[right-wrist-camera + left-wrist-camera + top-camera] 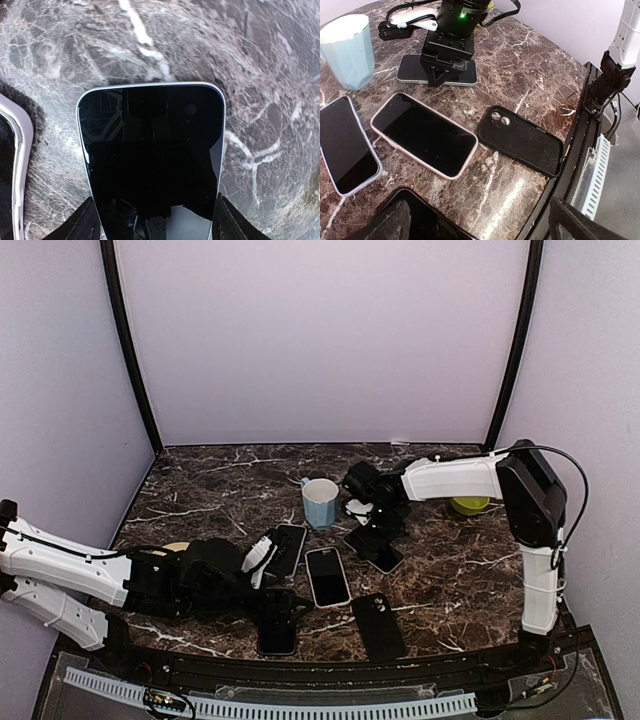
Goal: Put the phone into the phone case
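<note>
As the right gripper [378,532] straddles the phone [152,160] right of mid-worktop, jaws closed on both long sides, it should now lift it toward the case [378,626] by the near edge.

The dark brown marble-look benchtop [530,75] is polished stone or laminate, veined white, smooth with a soft sheen. Near its front edge the rectangular black phone case [525,140] looks like matt rubbery plastic, finely speckled with dust. The pink-rimmed phone [422,134] beside it has glossy black glass inside a satin plastic rim, as does the lilac-rimmed phone [345,145]. The silver-edged phone [152,160] shows mirror-like glass and a bright, metal-looking band. The pale blue mug [347,50] appears smooth and glazed; the white shell of the right arm [450,478] is smooth plastic
</note>
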`<state>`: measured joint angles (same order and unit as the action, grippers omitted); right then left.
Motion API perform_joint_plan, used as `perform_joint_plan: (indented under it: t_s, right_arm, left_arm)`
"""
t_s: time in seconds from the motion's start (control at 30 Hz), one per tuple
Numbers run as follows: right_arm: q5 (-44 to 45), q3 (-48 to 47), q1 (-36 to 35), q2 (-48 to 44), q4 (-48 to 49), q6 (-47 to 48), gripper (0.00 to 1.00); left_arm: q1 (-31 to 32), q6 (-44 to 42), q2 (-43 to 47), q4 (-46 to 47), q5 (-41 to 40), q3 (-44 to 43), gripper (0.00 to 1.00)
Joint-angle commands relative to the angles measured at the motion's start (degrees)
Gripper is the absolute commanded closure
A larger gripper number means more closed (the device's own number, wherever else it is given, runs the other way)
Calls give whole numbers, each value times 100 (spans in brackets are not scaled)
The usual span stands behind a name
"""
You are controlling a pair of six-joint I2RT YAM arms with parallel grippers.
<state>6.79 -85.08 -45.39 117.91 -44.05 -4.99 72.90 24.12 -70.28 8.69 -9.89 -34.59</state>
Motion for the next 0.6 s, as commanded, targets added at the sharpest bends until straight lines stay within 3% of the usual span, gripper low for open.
perform_joint_plan:
  t_s: [0.0, 0.3, 0.57]
  right_arm:
    - [442, 191, -51, -543, 201, -452, 66]
    - [1134, 900, -350, -1950, 471, -1767, 70]
    - [1594, 2240, -2281, -3186, 574, -4700, 80]
  left_arm:
    - [11, -54, 104, -130, -122, -40, 1]
    - [13, 113, -110, -155, -144, -83, 1]
    - [123, 458, -762, -301, -69, -402, 3]
